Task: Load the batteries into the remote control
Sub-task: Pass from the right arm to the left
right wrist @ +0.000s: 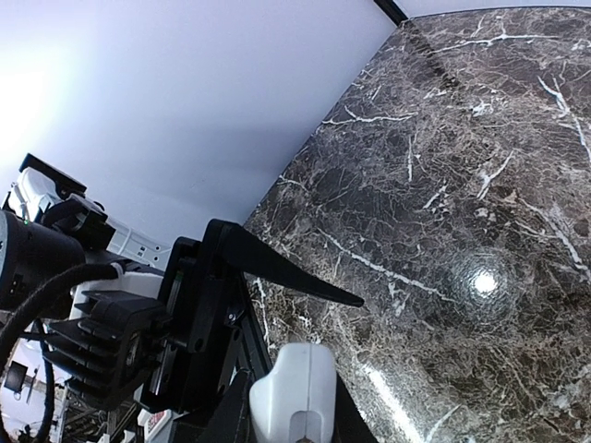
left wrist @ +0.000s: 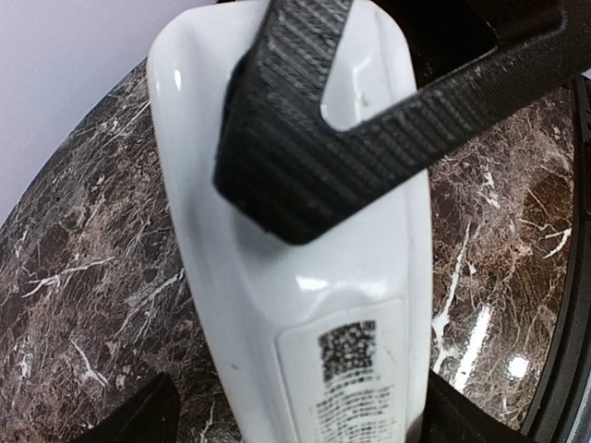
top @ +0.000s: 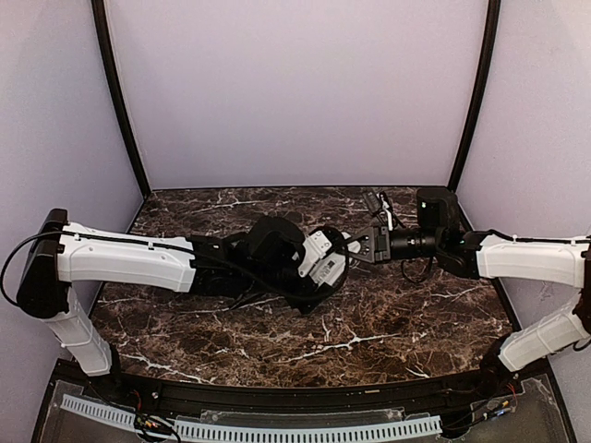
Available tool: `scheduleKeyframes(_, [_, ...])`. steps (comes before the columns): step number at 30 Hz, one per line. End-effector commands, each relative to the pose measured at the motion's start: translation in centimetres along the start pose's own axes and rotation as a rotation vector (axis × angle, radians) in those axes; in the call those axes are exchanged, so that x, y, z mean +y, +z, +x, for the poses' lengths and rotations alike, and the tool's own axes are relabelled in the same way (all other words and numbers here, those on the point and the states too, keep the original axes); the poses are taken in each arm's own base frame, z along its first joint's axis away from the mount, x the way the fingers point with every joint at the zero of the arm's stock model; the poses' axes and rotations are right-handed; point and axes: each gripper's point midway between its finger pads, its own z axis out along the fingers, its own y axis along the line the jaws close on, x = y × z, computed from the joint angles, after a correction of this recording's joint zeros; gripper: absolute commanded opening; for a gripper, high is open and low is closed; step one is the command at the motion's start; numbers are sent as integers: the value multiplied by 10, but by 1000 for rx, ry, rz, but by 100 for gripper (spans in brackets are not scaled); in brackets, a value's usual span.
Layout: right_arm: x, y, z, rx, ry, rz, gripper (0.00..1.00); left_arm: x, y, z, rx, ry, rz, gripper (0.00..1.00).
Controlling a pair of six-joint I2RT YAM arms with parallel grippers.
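Lying between spread left fingers (left wrist: pixel 138 420), remote control (left wrist: pixel 305 305)

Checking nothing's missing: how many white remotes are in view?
1: the remote control, above the table between the left gripper and right gripper. Another could be hidden.

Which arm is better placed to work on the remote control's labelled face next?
Probably the right: the right gripper, shut, lies across that face of the remote control, while the left gripper flanks its body, still open, seemingly about to steady it.
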Motion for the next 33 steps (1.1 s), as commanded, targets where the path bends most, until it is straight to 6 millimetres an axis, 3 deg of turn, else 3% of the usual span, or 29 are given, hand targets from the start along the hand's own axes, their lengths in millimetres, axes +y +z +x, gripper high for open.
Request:
scheduleKeyframes(1, [10, 3, -11, -25, -18, -23, 0, 10, -1, -3, 22, 7, -65, 82])
scheduleKeyframes(6, [12, 3, -13, -26, -20, -27, 2, 11, -1, -3, 31, 13, -71, 70])
scheduleKeyframes(9, [12, 3, -13, -18, -16, -28, 12, 12, -3, -3, 26, 9, -73, 63])
scheduleKeyframes(13, [19, -1, -15, -14, -46, -45, 37, 11, -11, -7, -8, -6, -37, 53])
scheduleKeyframes(16, [32, -9, -20, -37, -108, -69, 64, 4, -22, -11, -55, -39, 55, 46])
scheduleKeyframes(19, [44, -19, -28, -70, -181, -75, 96, 2, -42, -28, -142, -90, 148, 42])
scheduleKeyframes(20, [49, -23, -31, -81, -212, -80, 98, -1, -44, -26, -144, -96, 176, 41])
scheduleKeyframes(21, [55, -26, -33, -92, -243, -86, 98, -3, -55, -38, -198, -99, 221, 41])
scheduleKeyframes(25, [87, -45, -40, -158, -401, -152, 98, -13, -83, -56, -296, -86, 323, 40])
scheduleKeyframes(29, [118, -62, -36, -210, -539, -255, 99, -23, -104, -69, -366, -79, 413, 40])
scheduleKeyframes(33, [141, -67, -31, -168, -619, -361, 99, -35, -117, -75, -408, -79, 502, 40])
